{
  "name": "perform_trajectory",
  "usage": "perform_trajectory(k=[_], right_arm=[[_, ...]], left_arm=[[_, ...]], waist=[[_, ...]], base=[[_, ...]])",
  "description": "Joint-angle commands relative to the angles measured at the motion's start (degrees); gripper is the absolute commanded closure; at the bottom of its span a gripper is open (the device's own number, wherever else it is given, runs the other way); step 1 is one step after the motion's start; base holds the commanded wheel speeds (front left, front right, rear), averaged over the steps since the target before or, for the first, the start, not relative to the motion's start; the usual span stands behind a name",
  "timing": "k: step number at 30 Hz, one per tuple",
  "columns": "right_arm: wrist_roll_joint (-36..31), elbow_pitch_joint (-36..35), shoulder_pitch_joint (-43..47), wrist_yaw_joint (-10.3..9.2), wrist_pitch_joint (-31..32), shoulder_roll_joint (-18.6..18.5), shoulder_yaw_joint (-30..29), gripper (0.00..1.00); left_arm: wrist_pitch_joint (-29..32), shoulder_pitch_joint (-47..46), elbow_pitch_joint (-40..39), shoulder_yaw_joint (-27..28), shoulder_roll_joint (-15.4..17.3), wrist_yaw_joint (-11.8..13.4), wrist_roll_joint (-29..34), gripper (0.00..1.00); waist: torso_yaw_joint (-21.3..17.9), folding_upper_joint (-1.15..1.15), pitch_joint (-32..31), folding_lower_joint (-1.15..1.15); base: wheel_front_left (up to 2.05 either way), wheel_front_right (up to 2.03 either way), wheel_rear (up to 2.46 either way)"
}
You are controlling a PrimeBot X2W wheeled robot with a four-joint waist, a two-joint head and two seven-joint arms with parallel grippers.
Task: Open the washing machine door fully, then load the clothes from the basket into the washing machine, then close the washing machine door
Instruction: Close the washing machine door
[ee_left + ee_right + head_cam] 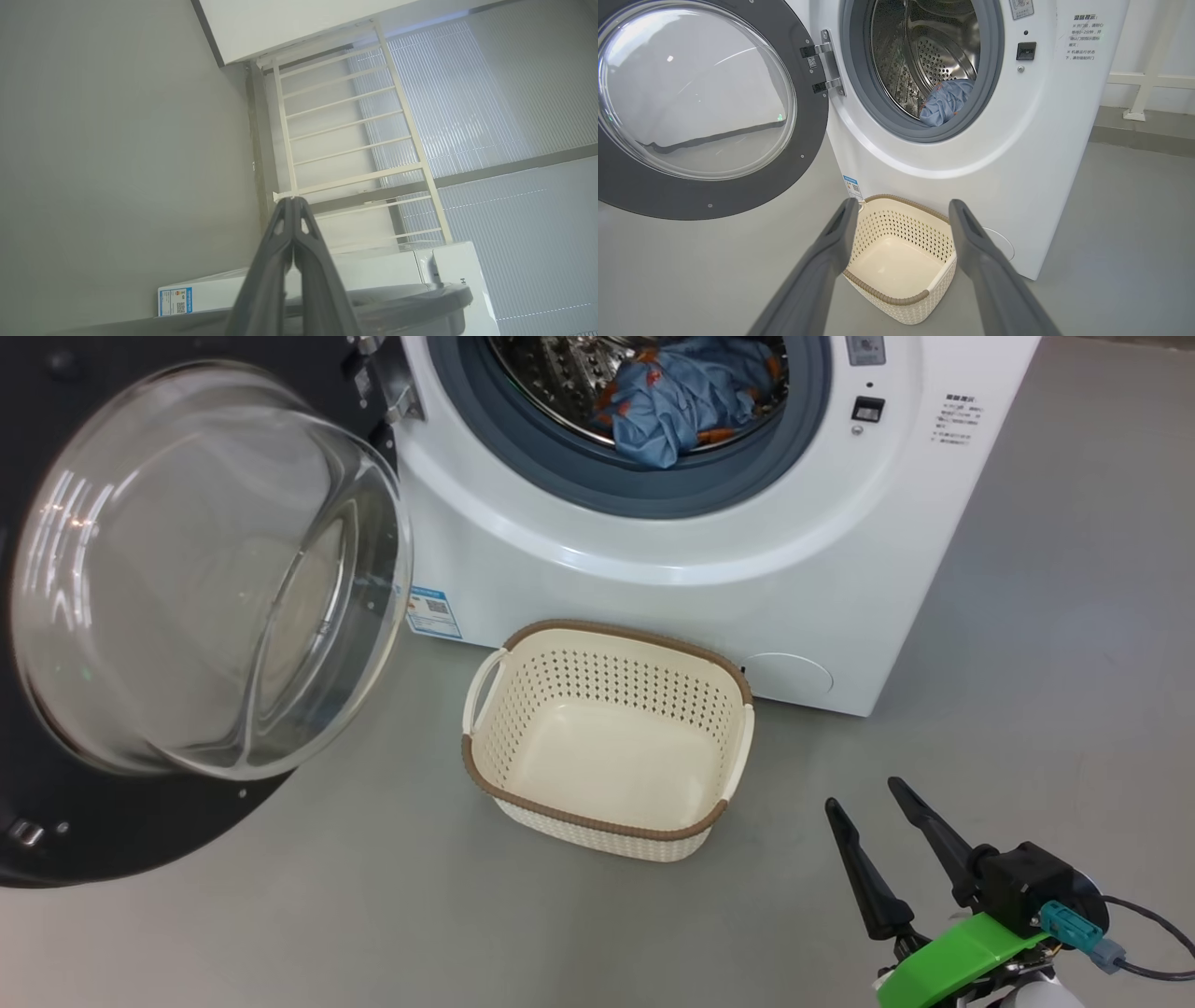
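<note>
The washing machine [747,551] [1017,154] stands with its door [201,579] [700,98] swung wide to the left. Light blue clothes [686,401] [945,100] with orange prints lie inside the steel drum. The cream basket [611,663] [901,224] sits on the floor before the machine with nothing in it. My right gripper [864,793] [901,207] is open, low at the right, a short way back from the basket. My left gripper [293,199] is shut on nothing and points past the machine's side [373,275] toward a white railing.
Grey floor [1074,616] spreads around the machine and basket. A white metal railing [345,126] [1148,79] and ribbed wall panels [490,102] stand behind. A blue label sticker [431,612] [852,187] sits low on the machine's front.
</note>
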Motion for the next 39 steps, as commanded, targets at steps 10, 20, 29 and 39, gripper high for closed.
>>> perform_trajectory(k=[10, 20, 29, 39], right_arm=[[1.14, -1.24, -1.92, 0.56, -0.27, -0.71, 1.17, 0.00], [1.32, -0.77, -2.19, 0.56, -0.11, -0.58, 1.42, 0.00], [1.73, -0.17, -2.05, 0.56, 0.00, -0.33, 1.41, 0.00], [3.13, 1.04, -1.62, 0.56, 0.02, 0.04, 1.75, 0.00]], left_arm=[[6.80, -1.62, 0.89, 0.00, 4.28, -0.53, -2.83, 1.00], [13.77, -0.03, -0.21, -1.82, 2.36, -1.07, -5.26, 1.00], [21.49, 2.80, -3.88, -3.21, 0.50, -0.97, -7.77, 1.00], [34.41, 7.43, -11.97, -5.29, -3.72, 2.48, -13.33, 1.00]], waist=[[-1.19, 0.00, 1.02, 0.00], [-1.35, 0.00, 1.00, 0.00], [-1.24, 0.00, 0.74, 0.00], [-0.82, 0.00, -0.07, 0.00]], base=[[0.00, 0.00, 0.00], [0.00, 0.00, 0.00], [0.00, 0.00, 0.00], [0.00, 0.00, 0.00]])
